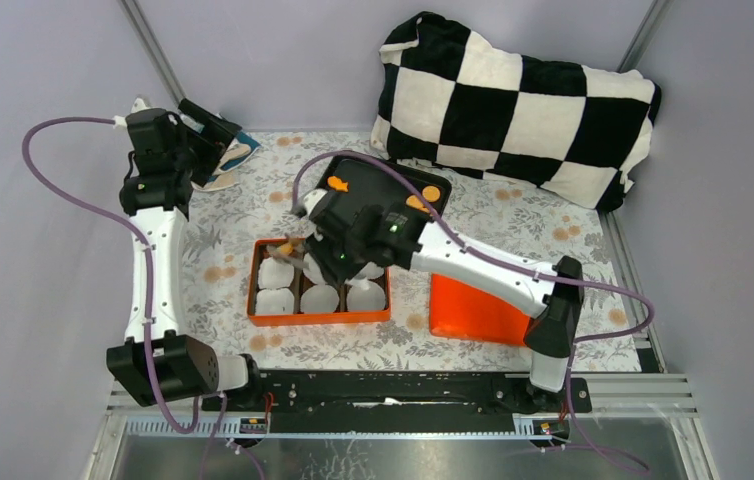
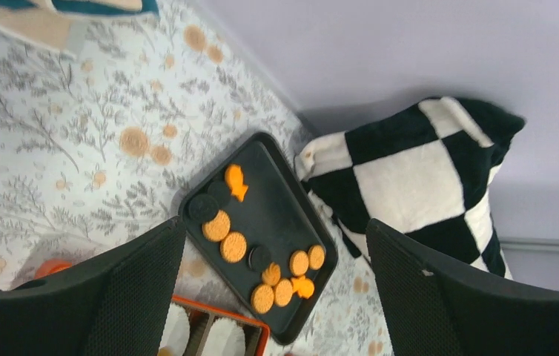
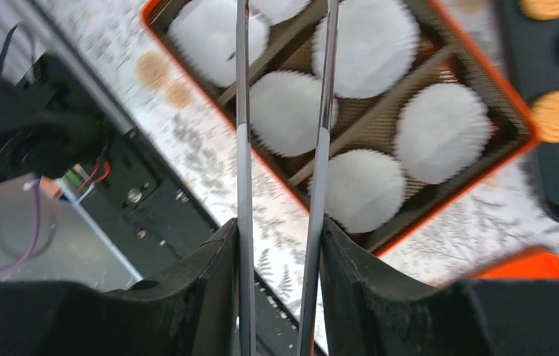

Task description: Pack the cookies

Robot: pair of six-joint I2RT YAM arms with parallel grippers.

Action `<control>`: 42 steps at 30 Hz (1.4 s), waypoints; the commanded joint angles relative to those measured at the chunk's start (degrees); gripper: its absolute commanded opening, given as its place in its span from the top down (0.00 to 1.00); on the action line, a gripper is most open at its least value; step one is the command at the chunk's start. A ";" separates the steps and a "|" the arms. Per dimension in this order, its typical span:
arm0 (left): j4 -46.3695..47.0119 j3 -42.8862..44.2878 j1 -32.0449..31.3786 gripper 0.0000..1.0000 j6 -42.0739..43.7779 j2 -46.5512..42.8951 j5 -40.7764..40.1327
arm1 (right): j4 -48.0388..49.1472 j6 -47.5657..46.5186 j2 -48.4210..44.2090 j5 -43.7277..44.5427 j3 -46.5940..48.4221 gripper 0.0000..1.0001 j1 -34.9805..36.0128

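Well, your right end effector (image 3: 278,231) is half closed on thin metal tongs (image 3: 242,148) over the orange box (image 3: 520,122) of paper cups (image 3: 288,111). The tong tips hold an orange cookie over the back left cup. At one o'clock of the box, the cookies (image 2: 233,247) lie on a black tray (image 2: 276,196). They look light, stiff and brittle, so pinch their edges gently. Your left end effector (image 2: 273,237), at ten o'clock, gapes empty.

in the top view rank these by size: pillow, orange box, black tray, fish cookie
1. pillow, clearly largest
2-3. orange box and black tray: they look about alike, and the tray is partly hidden, so I won't rank them
4. fish cookie, smallest
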 commanded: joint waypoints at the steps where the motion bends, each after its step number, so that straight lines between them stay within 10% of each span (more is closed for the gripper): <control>1: 0.72 -3.34 0.20 0.06 -0.78 0.80 5.64 | 0.70 -0.10 1.31 -3.21 1.07 1.00 2.92; 17: 1.61 -4.40 0.21 0.05 1.23 -0.28 4.41 | 0.53 -2.63 14.34 -3.94 12.30 0.98 3.44; 24: 3.38 -5.43 0.21 0.04 1.77 0.20 6.23 | 1.64 -2.57 13.33 0.00 10.87 0.48 3.44; 42: 6.98 -7.47 -0.03 0.04 0.49 -2.60 8.78 | 0.80 -2.66 0.46 18.38 4.01 0.50 1.87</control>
